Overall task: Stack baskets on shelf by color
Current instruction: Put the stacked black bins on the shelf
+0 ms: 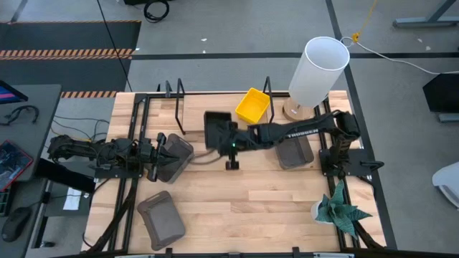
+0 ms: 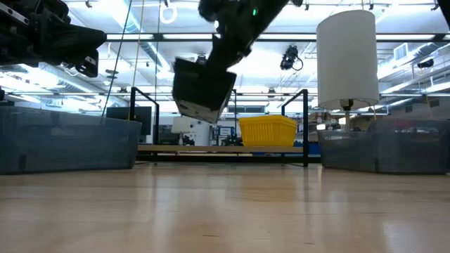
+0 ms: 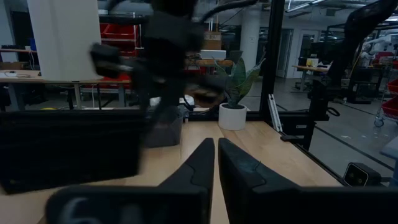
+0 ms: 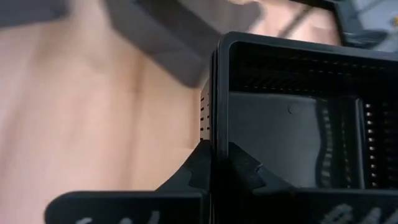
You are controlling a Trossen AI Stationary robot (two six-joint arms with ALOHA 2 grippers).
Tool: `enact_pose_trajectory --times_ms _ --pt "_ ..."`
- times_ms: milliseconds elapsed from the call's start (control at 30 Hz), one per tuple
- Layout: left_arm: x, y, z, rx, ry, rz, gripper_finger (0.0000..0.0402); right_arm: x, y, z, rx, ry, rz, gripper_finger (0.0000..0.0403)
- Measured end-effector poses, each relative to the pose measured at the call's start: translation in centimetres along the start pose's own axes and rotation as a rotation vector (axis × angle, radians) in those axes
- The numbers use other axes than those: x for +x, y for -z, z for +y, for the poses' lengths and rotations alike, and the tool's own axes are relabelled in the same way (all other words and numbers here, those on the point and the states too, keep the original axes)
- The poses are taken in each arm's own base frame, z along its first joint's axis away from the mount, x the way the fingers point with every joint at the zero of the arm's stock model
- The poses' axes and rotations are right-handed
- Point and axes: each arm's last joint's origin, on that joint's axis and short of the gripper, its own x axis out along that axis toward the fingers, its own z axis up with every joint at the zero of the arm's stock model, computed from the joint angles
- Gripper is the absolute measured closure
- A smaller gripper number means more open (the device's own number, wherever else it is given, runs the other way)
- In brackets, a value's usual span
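Gripper of the right arm (image 1: 228, 145) is clamped on the wall of a black basket (image 1: 216, 129), whose rim is seen pinched between the closed fingers in the right wrist view; the black basket (image 2: 202, 90) is carried tilted in the air, above the table (image 1: 244, 208) and in front of the shelf (image 2: 211, 149). From this held basket the shelf board lies just beyond, toward the far edge of the table, with free board showing between the basket and the left end loop. Its long axis appears to run across the shelf's depth. One yellow basket (image 1: 252, 104) sits on the shelf; nothing is seen inside it. Three gray baskets are seen on the table: one (image 1: 176, 149) just ahead of the left gripper (image 1: 159, 153), one (image 1: 161, 219) nearer the front edge, one (image 1: 295, 152) under the right arm. The left gripper is closed and empty, waiting at the left side.
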Motion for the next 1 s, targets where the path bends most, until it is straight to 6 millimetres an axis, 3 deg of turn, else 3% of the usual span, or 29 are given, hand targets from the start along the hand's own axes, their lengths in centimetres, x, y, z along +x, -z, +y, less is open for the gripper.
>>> enact_pose_trajectory --times_ms 200,400,833,1000 --pt "0.0 0.0 0.0 0.0 0.0 0.001 0.0366 1.7 1.2 -3.7 0.035 0.014 -0.08 0.0376" --pt "0.0 0.0 0.0 0.0 0.0 0.0 0.0373 2.6 2.8 -6.1 0.084 0.035 -0.053 0.0374" --pt "0.0 0.0 0.0 0.0 0.0 0.0 0.0366 2.7 3.5 -7.7 0.146 0.064 -0.038 0.0368" --pt "0.0 0.0 0.0 0.0 0.0 0.0 0.0369 2.7 3.8 -7.5 0.145 0.056 -0.005 0.0343"
